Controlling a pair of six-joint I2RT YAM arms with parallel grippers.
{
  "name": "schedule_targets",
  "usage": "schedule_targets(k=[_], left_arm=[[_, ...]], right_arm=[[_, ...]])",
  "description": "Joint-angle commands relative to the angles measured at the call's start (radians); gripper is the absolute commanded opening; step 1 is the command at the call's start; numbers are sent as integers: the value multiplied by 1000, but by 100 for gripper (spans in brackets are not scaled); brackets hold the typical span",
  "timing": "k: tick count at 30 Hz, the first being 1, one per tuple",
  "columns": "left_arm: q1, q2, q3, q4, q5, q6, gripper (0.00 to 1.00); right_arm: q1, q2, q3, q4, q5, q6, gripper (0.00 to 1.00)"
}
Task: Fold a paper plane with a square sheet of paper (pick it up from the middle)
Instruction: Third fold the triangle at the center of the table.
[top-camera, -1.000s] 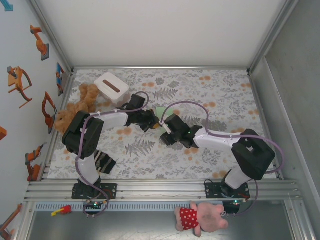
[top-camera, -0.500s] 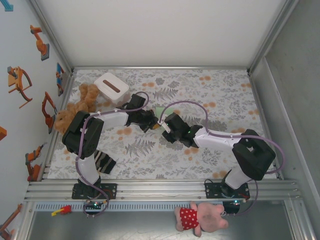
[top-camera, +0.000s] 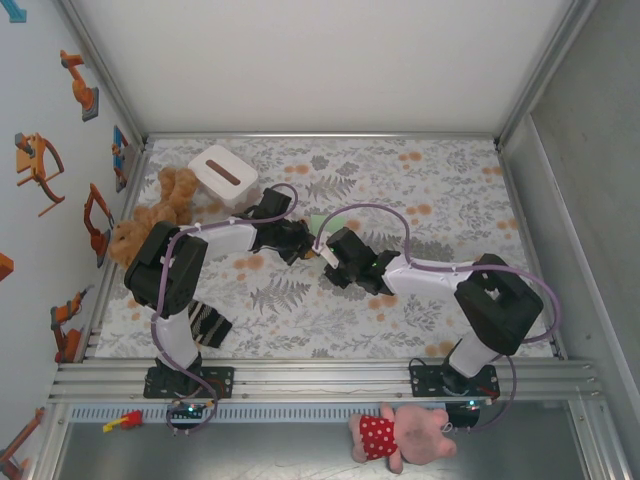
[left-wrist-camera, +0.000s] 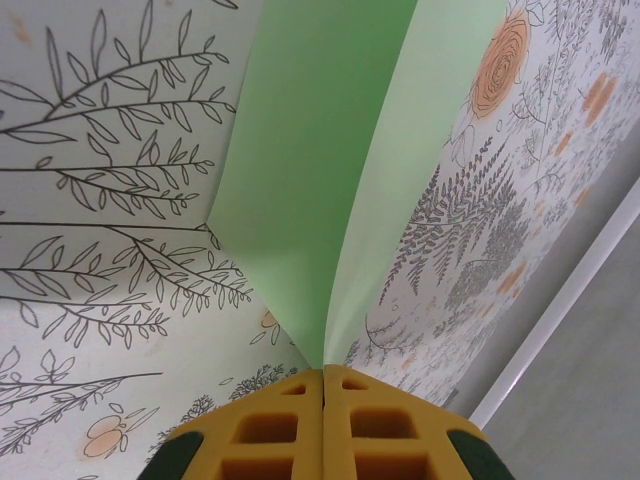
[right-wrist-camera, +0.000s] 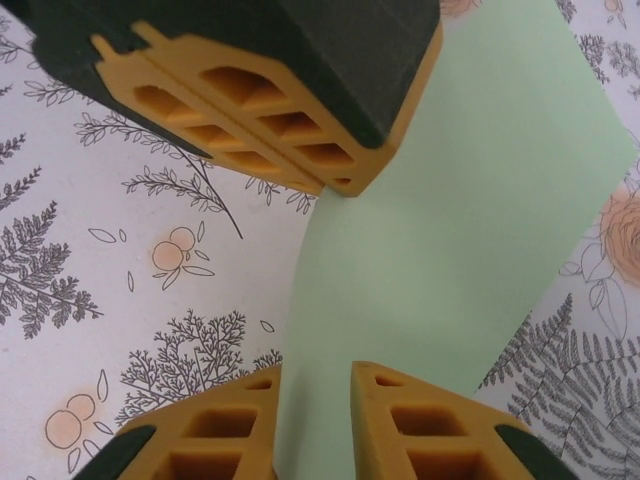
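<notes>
The square sheet of paper (top-camera: 318, 222) is pale green and lifted at the table's middle, bent into a V (left-wrist-camera: 320, 150). My left gripper (left-wrist-camera: 324, 372) is shut on its pinched corner, yellow pads pressed together. In the right wrist view the left gripper's fingers (right-wrist-camera: 250, 130) hold the sheet (right-wrist-camera: 470, 250) from above. My right gripper (right-wrist-camera: 312, 375) stands narrowly open, with the sheet's lower part between its pads and a gap showing. From above, the right gripper (top-camera: 325, 258) sits just right of the left gripper (top-camera: 308, 245). The paper plane is out of view.
A white box with a dark slot (top-camera: 223, 173) and a brown teddy bear (top-camera: 150, 215) lie at the back left. A striped dark cloth (top-camera: 208, 325) lies by the left arm's base. A pink plush (top-camera: 400, 435) lies beyond the near rail.
My right gripper has stayed beside the left gripper, and its jaws have narrowed around the sheet. The left gripper has stayed shut and still.
</notes>
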Motion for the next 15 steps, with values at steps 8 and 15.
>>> schedule_targets(k=[8, 15], left_arm=[[52, -86, 6, -88, -78, 84, 32], [103, -169, -5, -91, -126, 161, 40]], right_arm=[[-2, 6, 40, -36, -118, 10, 0], [-7, 18, 34, -17, -291, 121, 0]])
